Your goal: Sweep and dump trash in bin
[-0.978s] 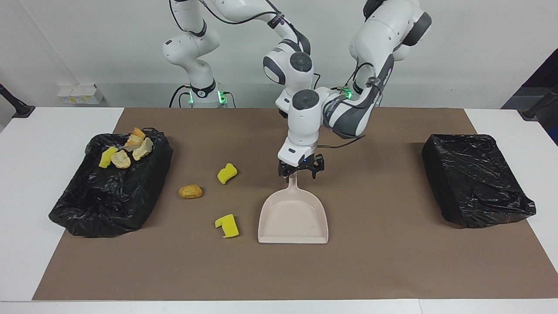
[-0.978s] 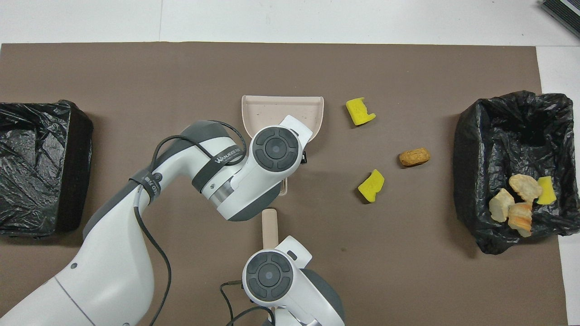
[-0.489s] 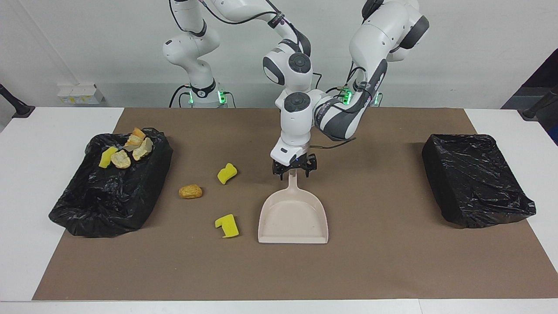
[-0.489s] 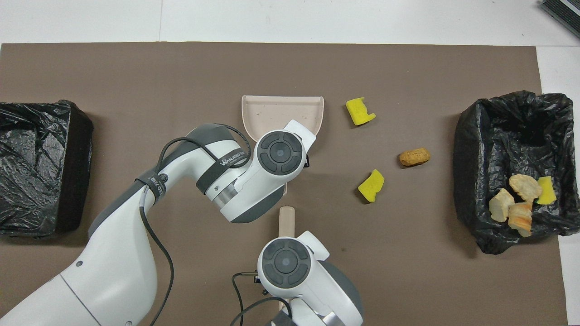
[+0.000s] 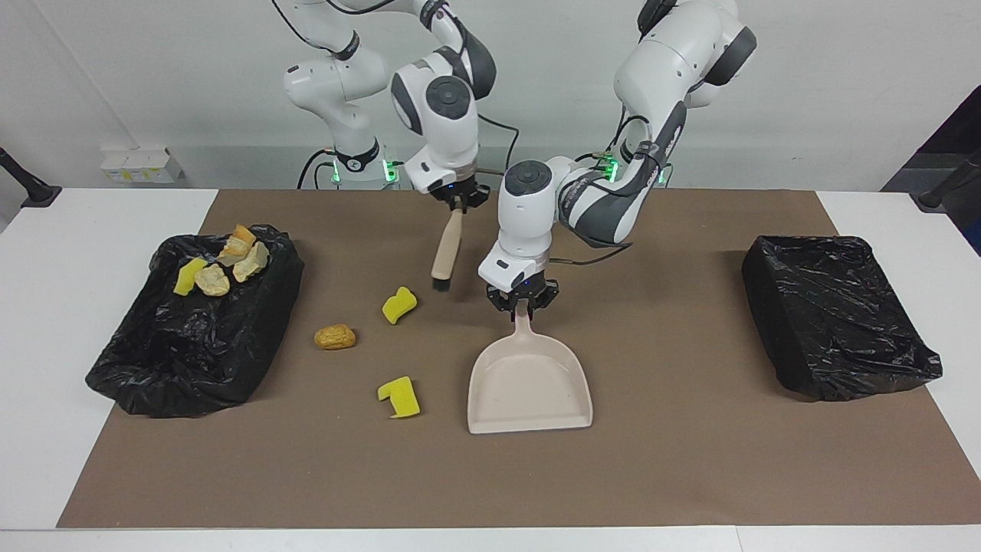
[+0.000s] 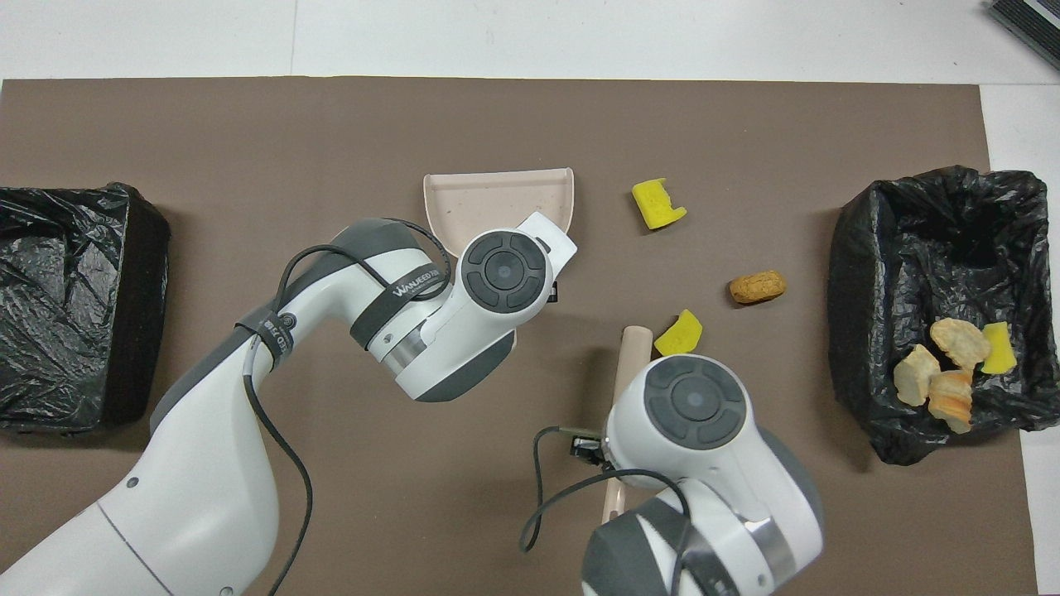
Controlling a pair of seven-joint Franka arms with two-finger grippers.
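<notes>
The light, soft trash scraps (image 5: 399, 304) are best swept, not pinched, the left tool (image 5: 523, 306) clenched on the dustpan handle (image 5: 523, 326), the right tool (image 5: 458, 201) on the brush (image 5: 447, 249).

A brown mat (image 5: 690, 475) covers the white bench (image 5: 46, 322); a small white box (image 5: 142, 165) sits by the wall near the right arm's end; a dark object (image 6: 1027, 21) shows at the bench's corner.
</notes>
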